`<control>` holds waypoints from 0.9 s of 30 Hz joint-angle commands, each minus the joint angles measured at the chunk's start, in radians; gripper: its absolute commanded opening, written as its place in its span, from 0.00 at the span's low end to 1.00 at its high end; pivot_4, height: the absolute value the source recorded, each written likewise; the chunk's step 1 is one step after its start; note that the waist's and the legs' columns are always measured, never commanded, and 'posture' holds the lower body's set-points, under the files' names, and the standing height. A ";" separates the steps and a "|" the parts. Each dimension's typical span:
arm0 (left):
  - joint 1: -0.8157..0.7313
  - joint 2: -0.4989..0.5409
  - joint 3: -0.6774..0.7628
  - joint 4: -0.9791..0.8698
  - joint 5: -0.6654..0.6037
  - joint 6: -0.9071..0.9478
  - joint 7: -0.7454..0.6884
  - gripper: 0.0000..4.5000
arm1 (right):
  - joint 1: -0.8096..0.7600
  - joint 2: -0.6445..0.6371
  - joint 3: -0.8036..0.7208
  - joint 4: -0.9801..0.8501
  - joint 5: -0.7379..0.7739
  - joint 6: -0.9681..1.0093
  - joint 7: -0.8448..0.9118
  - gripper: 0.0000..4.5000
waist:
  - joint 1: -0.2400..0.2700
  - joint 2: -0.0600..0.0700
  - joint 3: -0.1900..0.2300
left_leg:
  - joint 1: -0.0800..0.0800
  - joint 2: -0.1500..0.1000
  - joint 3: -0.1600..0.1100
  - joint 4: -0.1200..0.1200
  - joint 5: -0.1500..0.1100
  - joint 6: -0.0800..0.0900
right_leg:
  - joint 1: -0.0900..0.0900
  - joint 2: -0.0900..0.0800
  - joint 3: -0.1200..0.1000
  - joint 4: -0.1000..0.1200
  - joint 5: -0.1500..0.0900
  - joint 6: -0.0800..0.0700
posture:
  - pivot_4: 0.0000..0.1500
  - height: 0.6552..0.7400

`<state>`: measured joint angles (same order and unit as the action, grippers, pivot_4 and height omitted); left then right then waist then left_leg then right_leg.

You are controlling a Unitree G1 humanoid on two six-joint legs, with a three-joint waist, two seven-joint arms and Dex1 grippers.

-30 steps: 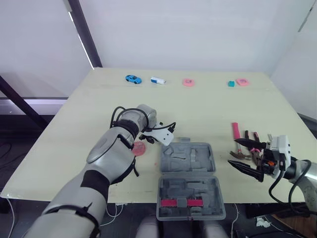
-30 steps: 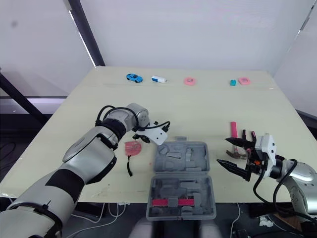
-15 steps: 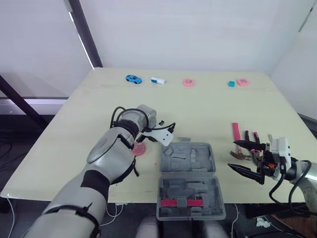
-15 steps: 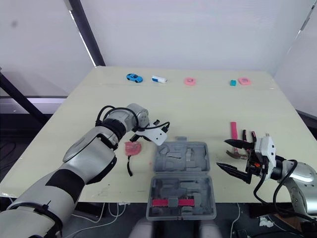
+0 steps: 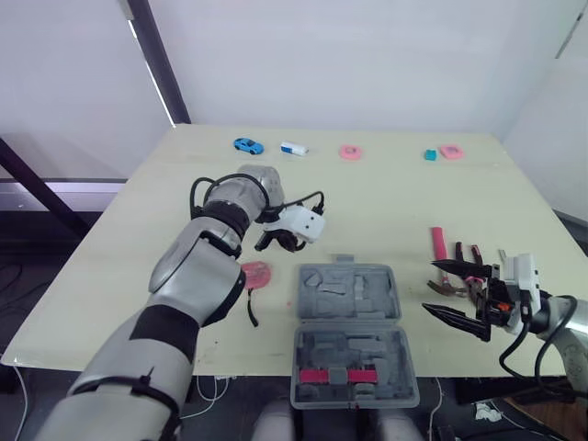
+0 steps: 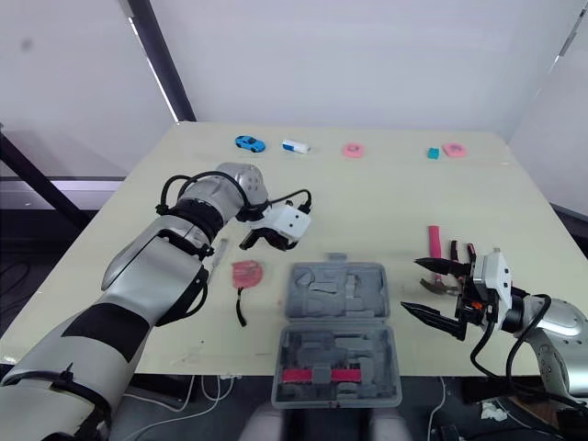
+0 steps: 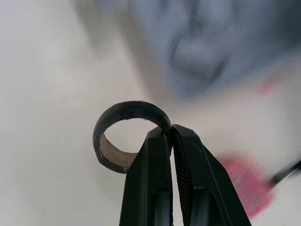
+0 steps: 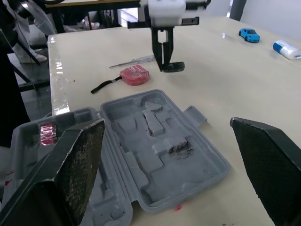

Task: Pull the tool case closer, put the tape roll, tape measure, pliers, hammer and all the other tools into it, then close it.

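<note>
Looks like a test lab: blank white walls [image 5: 367, 55], plain pale table [image 5: 386, 202], black frame strut [image 5: 158, 62].

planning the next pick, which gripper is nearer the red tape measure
Left. The left gripper, shut on the tape roll, hangs just beyond the tape measure. The right gripper, open, sits to the right of the tool case, by the hammer.

The left wrist view blurs the grey plastic tool case [image 7: 197, 52] and round red tape measure [image 7: 247, 188], and the left gripper [image 7: 171, 132] hides part of the black tape ring [image 7: 134, 107].
</note>
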<state>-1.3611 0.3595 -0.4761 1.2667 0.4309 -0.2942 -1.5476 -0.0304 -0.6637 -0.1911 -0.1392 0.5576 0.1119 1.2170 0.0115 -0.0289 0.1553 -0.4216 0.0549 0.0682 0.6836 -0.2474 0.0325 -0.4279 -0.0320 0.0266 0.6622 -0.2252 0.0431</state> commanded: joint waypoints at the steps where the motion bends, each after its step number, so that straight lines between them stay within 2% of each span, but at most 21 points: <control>1: 0.020 0.020 -0.025 -0.049 -0.109 0.056 -0.067 0.04 | -0.021 -0.016 -0.006 -0.023 0.021 0.012 0.006 1.00 | 0.000 0.000 0.000 | 0.000 0.000 0.000 0.000 0.000 0.000 | 0.000 0.000 0.000 0.000 0.000 0.000 | 1.00 0.99; 7: 0.094 0.047 -0.124 -0.161 -0.267 0.174 -0.067 0.04 | -0.039 -0.023 -0.005 -0.015 0.022 0.023 0.020 1.00 | -0.008 0.000 0.000 | 0.000 0.000 -0.001 0.000 0.000 0.000 | 0.000 0.001 0.000 0.001 0.000 0.000 | 1.00 0.99; 15: 0.158 0.084 -0.228 -0.288 -0.408 0.296 -0.067 0.04 | -0.043 -0.026 -0.007 -0.012 0.020 0.030 0.031 1.00 | -0.006 0.000 0.000 | 0.000 0.000 -0.001 0.001 0.000 0.000 | 0.000 0.000 0.000 0.000 0.000 0.000 | 1.00 0.99; 21: 0.172 0.105 -0.282 -0.302 -0.418 0.310 -0.067 0.04 | -0.025 -0.025 -0.013 -0.025 0.022 0.033 0.029 1.00 | -0.006 0.000 0.000 | 0.000 0.000 -0.001 0.001 0.000 0.000 | 0.000 0.001 0.000 0.000 0.000 0.000 | 1.00 0.99; 27: 0.170 0.070 -0.242 -0.221 -0.326 0.254 -0.064 0.04 | -0.018 -0.027 -0.019 -0.028 0.021 0.029 0.023 1.00 | -0.001 0.000 0.000 | 0.000 0.000 -0.001 0.001 0.000 0.000 | 0.000 0.001 0.000 0.000 0.000 0.000 | 1.00 0.99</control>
<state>-1.1786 0.4370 -0.7478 1.0344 0.0814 -0.0169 -1.5667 -0.0499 -0.6782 -0.1884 -0.1398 0.5584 0.1486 1.2383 0.0107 -0.0287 0.1553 -0.4221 0.0548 0.0670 0.6847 -0.2473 0.0325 -0.4279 -0.0314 0.0263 0.6625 -0.2251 0.0432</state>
